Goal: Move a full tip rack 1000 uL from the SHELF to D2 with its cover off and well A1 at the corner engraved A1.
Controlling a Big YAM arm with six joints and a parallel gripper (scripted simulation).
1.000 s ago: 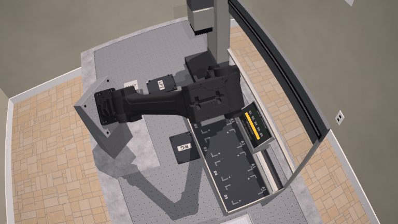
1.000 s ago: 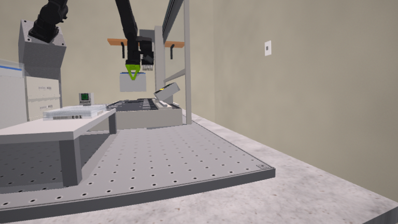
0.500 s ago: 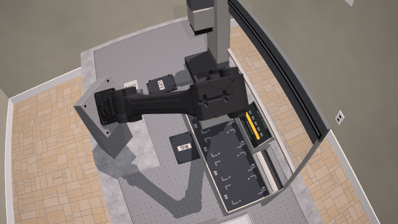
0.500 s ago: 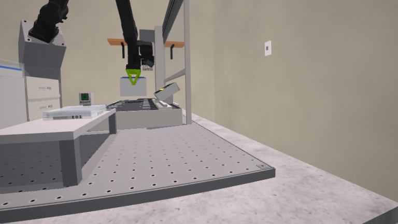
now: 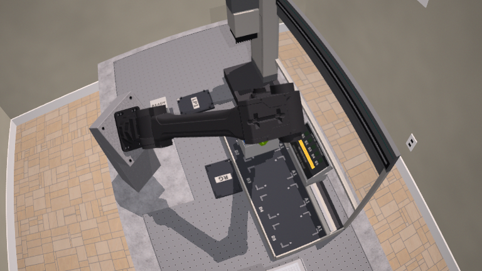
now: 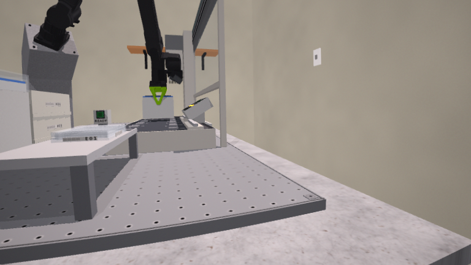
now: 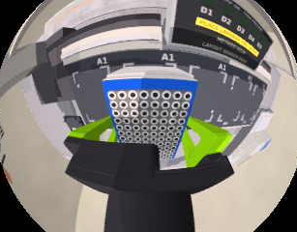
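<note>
One uncovered tip rack (image 7: 150, 116) sits clenched in my claw (image 6: 158, 96) low over the deck (image 5: 280, 189); seating at D2, release and READY key (image 6: 100, 115) remain.

bench: speckled stone top (image 6: 364, 227) | on it: perforated grey breadboard (image 6: 194, 192) | floor: tan tiles (image 5: 53, 182)
</note>
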